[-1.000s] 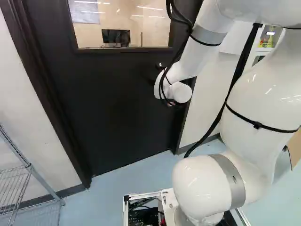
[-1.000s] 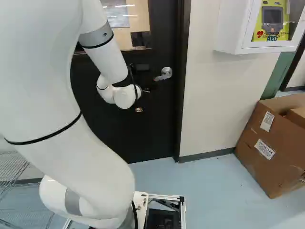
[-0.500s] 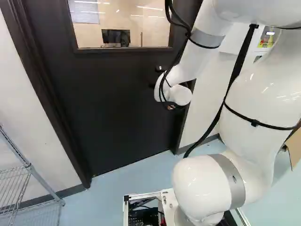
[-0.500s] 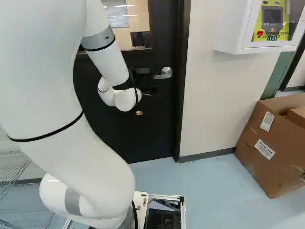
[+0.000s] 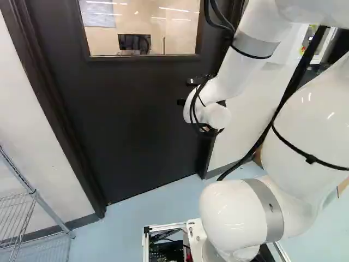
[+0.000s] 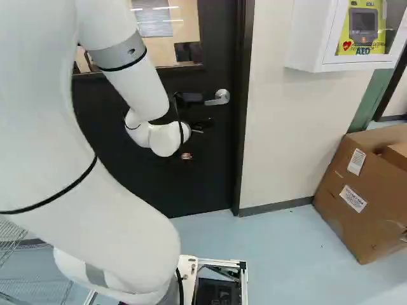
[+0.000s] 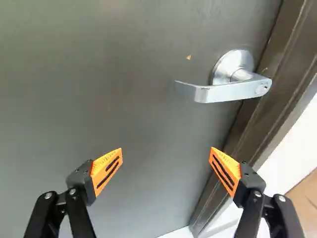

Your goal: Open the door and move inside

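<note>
Silver handle [image 7: 228,91] near door edge [image 7: 232,124], gripper [image 6: 186,155] spread wide, gap between fingers [image 7: 107,168]

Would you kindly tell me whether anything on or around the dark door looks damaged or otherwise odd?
One small thing: a tiny orange-brown speck on the otherwise plain dark door, near the curved silver lever handle. It might be chipped paint or stuck debris; I cannot tell which.

floor [image 6: 286,244]: pale blue | on it: cardboard box [image 6: 375,219], white labels | wire rack [image 5: 53,214], near wall
</note>
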Robot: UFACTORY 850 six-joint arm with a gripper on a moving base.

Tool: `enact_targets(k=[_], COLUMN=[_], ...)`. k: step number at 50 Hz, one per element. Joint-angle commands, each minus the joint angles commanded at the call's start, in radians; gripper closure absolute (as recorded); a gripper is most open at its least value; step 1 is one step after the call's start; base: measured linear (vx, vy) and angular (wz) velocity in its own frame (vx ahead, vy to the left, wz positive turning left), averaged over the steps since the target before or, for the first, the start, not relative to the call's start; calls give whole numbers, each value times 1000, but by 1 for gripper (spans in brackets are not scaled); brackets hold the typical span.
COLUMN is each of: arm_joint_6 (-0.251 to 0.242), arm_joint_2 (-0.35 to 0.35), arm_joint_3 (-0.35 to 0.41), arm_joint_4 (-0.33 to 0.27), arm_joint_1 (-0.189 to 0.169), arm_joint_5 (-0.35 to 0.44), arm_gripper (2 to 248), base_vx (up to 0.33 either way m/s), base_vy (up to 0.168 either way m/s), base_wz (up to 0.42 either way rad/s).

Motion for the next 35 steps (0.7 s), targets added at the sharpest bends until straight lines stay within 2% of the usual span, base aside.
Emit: enact_targets(k=[35], arm_joint_6=[0], arm_joint_2=[96], arm_joint_3=[7], arm_joint_4=[0], arm_joint_1=[-11], arm_joint_5=[0], arm_gripper=[3], base_vx=[0], base_vy=[0], base_wz=[0])
